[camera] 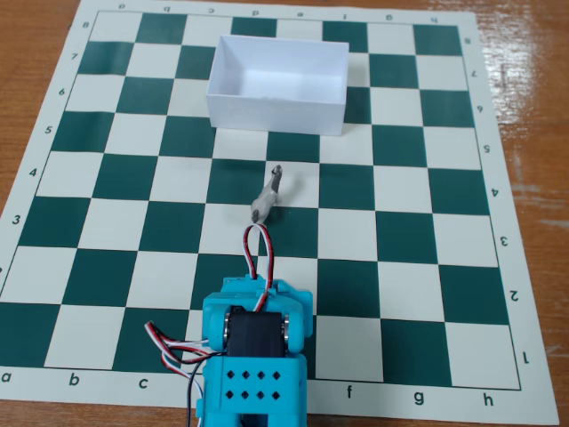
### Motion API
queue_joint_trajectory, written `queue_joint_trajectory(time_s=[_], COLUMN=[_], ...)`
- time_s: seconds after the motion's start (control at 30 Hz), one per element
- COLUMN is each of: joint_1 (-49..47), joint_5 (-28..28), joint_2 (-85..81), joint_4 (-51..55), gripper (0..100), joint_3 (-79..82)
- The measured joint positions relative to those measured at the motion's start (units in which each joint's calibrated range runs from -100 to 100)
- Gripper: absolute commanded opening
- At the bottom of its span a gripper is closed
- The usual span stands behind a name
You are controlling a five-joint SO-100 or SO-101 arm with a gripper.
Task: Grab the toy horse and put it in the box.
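One tiny grey-beige toy horse [268,195], lying on chessboard [107,213], near white box [276,114]

White box [276,114], beige-grey toy horse [268,196], green-and-cream chessboard [107,213], turquoise arm [256,356]

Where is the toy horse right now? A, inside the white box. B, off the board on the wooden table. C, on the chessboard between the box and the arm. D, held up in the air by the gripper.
C: in the fixed view the toy horse lies on the chessboard, nearer the camera than the box and apart from its front wall, with the blue arm below it in the picture.
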Motion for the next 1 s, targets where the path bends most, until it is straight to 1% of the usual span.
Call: queue_joint_trajectory(time_s=[0.93,1.0], joint_1=[0.0,-1.1], joint_5=[0.0,0.0], joint_2=[0.0,0.0], joint_4=[0.0,0.0], gripper=[0,0], joint_3=[0.0,0.0])
